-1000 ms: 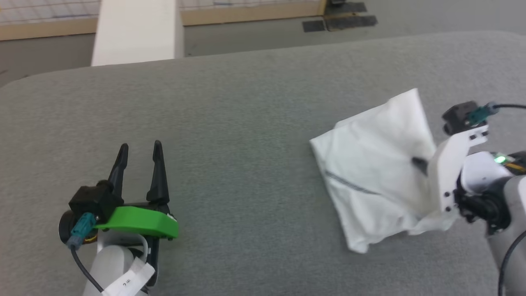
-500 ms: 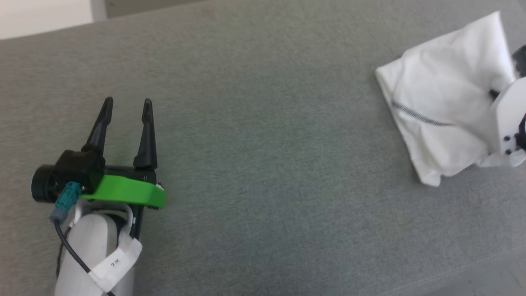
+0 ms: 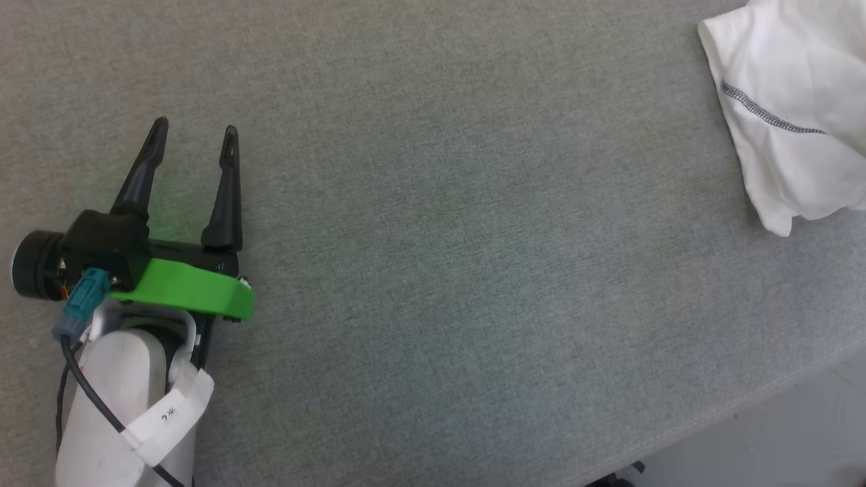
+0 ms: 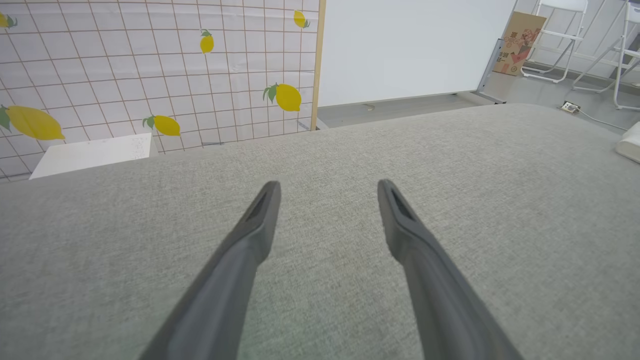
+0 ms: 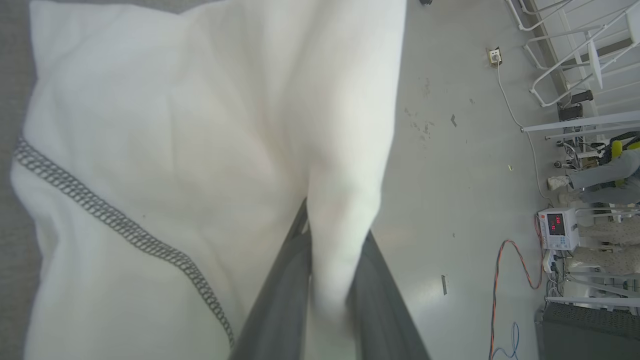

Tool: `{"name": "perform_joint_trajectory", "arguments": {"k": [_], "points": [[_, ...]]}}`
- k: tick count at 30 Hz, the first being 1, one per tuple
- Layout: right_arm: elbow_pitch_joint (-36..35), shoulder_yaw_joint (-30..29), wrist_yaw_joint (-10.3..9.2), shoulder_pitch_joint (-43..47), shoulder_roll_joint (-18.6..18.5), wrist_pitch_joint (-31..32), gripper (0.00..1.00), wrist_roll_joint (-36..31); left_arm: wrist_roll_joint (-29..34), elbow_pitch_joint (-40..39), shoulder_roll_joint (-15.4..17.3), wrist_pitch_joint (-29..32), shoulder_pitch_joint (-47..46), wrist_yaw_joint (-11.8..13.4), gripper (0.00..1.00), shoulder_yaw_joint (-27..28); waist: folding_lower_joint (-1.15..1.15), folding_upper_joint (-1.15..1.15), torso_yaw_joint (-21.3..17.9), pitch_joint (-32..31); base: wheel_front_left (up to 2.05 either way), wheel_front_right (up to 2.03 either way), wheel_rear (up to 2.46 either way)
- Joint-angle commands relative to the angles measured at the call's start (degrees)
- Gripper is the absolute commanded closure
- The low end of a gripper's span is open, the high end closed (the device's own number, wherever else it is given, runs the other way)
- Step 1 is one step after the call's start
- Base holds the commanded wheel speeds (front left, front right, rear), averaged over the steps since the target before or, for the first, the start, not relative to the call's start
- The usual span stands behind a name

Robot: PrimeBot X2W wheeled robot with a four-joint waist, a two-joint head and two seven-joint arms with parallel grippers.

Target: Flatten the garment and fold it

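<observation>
Low over the near left of the grey surface (image 3: 440, 237), the left gripper (image 3: 195, 130), fingers spread wide, nothing between them, tips pointing far. On its wrist a green bracket (image 3: 189, 294) and a black camera (image 3: 37, 264). Behind them a pale forearm (image 3: 108, 406) with a white taped label, running off the near edge.

Garment (image 3: 791, 88) at the far right of the surface, well apart from that gripper, bunched and creased, cut off by the top and right edges of the head view. Dark zigzag seam (image 3: 771, 118) slanting across it. Lowest corner of the garment well in from the surface's near edge.

One fold of white cloth pinched tight between the two dark fingers of the right gripper (image 5: 335, 225). Fold seen against the pale floor (image 5: 450, 150) beyond the surface's edge, rest of the garment spreading left over grey.

On the floor to the right, an orange cable (image 5: 505, 260) and a small device with red digits (image 5: 556, 225).

Far beyond the left gripper, a tiled wall with lemons (image 4: 150, 75), a white box (image 4: 90, 155), a white panel (image 4: 410, 50) and folding chairs (image 4: 550, 40).
</observation>
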Motion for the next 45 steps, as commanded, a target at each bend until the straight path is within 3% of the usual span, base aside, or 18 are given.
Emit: {"name": "perform_joint_trajectory", "arguments": {"k": [1,10,11,12,13,14,19,25,34,40,45], "points": [[0.7,-0.9,-0.11,-1.3,0.7,-1.3,1.00,-1.0,0.5,-0.6,0.6,0.2,-1.3,-0.2,0.00,-0.2,-0.01,0.00,-0.2,1.3,0.00,0.00,0.00],[4.8,-6.5,-0.11,-3.6,2.6,-6.2,1.00,-6.6,0.2,-1.7,1.0,0.7,-1.5,0.3,0.00,-0.5,-0.01,0.00,1.6,1.7,0.00,0.00,0.00],[5.3,-7.5,-0.11,-3.7,2.7,-6.1,0.77,-7.2,0.1,-1.6,1.0,0.6,-1.4,0.3,0.00,-0.5,-0.01,0.00,1.8,1.5,0.00,0.00,0.00],[5.9,-8.4,-0.11,-3.6,2.9,-5.8,0.37,-7.9,0.0,-1.4,0.9,0.4,-1.2,0.4,0.00,-0.6,-0.01,0.00,2.0,1.1,0.00,0.00,0.00],[6.2,-9.2,-0.11,-3.6,3.0,-5.9,0.08,-8.3,-0.1,-1.2,0.8,0.2,-1.0,0.4,0.00,-0.6,-0.01,0.00,2.2,0.7,0.00,0.00,0.00],[6.4,-10.2,-0.11,-3.4,3.1,-5.9,0.00,-8.9,-0.3,-0.9,0.7,-0.1,-0.8,0.5,0.00,-0.6,-0.01,0.00,2.5,0.0,0.00,0.00,0.00],[5.8,-14.6,-0.11,-1.0,3.7,-7.5,0.00,-9.0,-1.3,1.7,-0.9,-2.3,0.3,0.9,0.00,-1.3,-0.01,0.00,4.3,-4.3,0.00,0.00,0.00],[0.7,-15.6,-0.11,5.6,5.6,-13.8,0.00,-2.7,-3.2,6.5,-3.1,-5.4,3.4,1.3,0.00,-1.3,-0.01,0.00,6.5,-12.1,0.00,0.00,0.00],[-16.9,-12.5,-0.11,20.7,9.9,-23.8,0.00,11.5,-5.5,10.7,-6.1,-7.4,6.6,1.6,0.00,-1.8,-0.01,0.00,12.0,-20.3,0.00,0.00,0.00],[-29.3,-10.1,-0.11,29.2,12.5,-26.8,0.00,16.2,-7.1,13.3,-7.4,-7.7,7.0,1.7,0.00,-2.0,-0.01,0.00,15.9,-23.5,0.00,0.00,0.00],[-35.1,-8.3,-0.11,34.1,14.6,-27.8,0.00,17.0,-7.5,14.6,-8.3,-7.8,7.4,2.2,0.00,-2.0,-0.01,0.00,18.3,-25.6,0.00,0.00,0.00]]}}
